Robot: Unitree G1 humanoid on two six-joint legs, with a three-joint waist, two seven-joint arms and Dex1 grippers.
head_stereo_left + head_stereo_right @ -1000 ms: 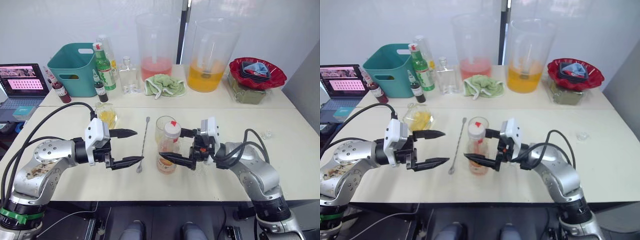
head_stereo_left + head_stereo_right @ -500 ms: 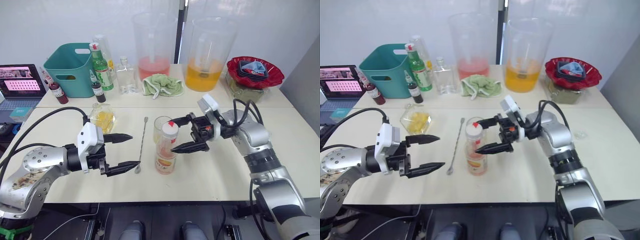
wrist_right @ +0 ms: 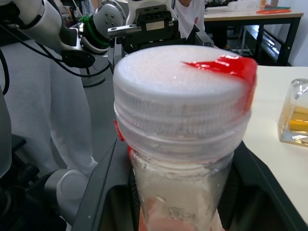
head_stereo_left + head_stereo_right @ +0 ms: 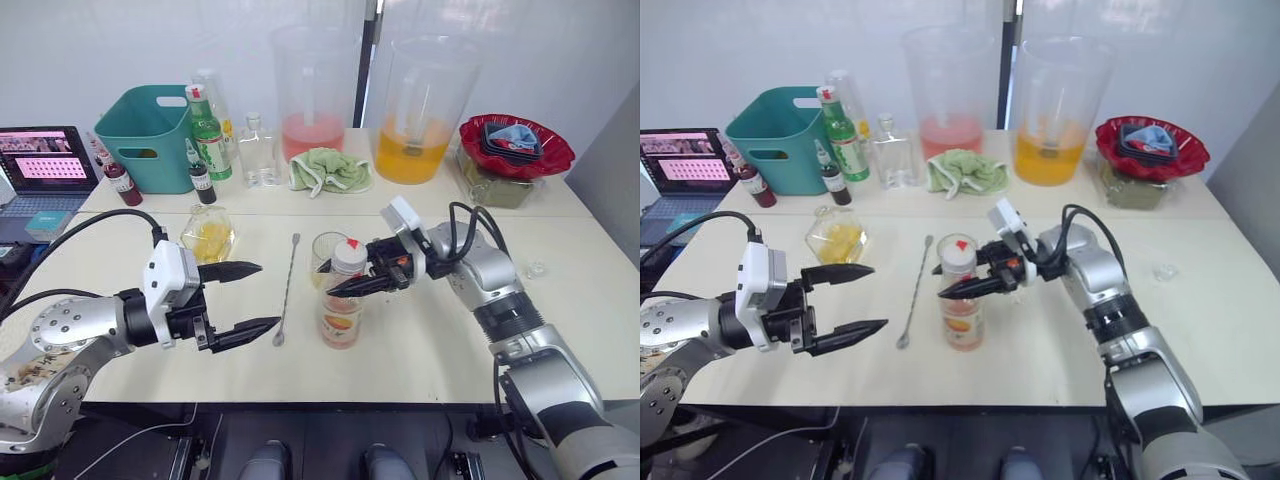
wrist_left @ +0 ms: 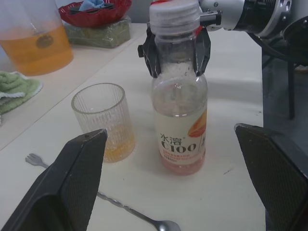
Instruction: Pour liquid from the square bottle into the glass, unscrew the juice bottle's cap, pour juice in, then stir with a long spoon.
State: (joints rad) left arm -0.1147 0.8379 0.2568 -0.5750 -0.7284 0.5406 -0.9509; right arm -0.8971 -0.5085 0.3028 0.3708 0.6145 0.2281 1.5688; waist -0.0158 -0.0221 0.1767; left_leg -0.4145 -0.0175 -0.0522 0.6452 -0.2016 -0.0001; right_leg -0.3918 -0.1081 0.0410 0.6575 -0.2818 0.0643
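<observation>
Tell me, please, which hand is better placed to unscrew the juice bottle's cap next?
The left hand. The right hand's fingers already flank the juice bottle just under the white cap. The left hand is open, apart from the bottle, on the far side of the long spoon.

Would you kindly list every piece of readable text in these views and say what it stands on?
"水溶 C100": on the white and orange label of the clear plastic juice bottle.
Green glass bottle's label: too small to read.
Open laptop's screen: blurred, unreadable.
</observation>
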